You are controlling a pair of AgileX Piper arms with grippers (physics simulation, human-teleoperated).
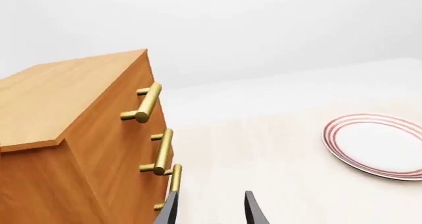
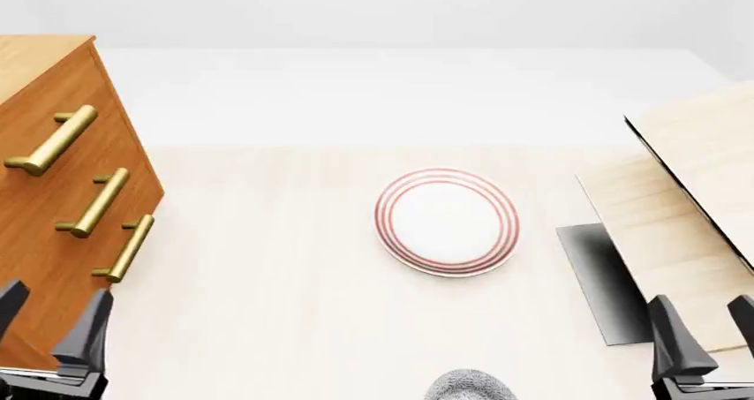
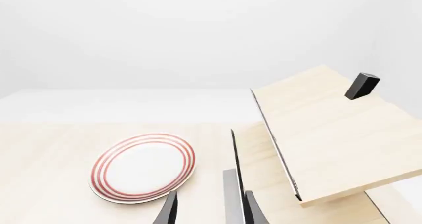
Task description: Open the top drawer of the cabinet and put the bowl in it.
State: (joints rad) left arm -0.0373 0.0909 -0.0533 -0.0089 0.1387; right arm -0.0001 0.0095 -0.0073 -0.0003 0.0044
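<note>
You are at the very start: the top drawer (image 2: 65, 131) is flush with the cabinet (image 2: 48, 206) front, so opening it comes first, and that job falls to your left arm.

The cabinet stands at the counter's (image 2: 260, 312) left edge, orange-brown wood, three drawers stacked, each with a brass bar handle. The top drawer's handle (image 2: 49, 141) is the uppermost and longest-looking of the three; aim for it, not the two below.

On the right sits a pale light-wood box (image 2: 677, 215), well apart from the cabinet. A white plate with red rings (image 2: 448, 221) lies mid-counter between them.

The bowl (image 2: 471, 387), white with dense dark speckles, shows only as a sliver at the near edge of the front view, near the middle.

Your left gripper (image 2: 53, 320) hangs spread and empty just beside the cabinet's lower front; lift it to the top handle and close across the bar. Your right gripper (image 2: 707, 329) is also spread, holding nothing.
</note>
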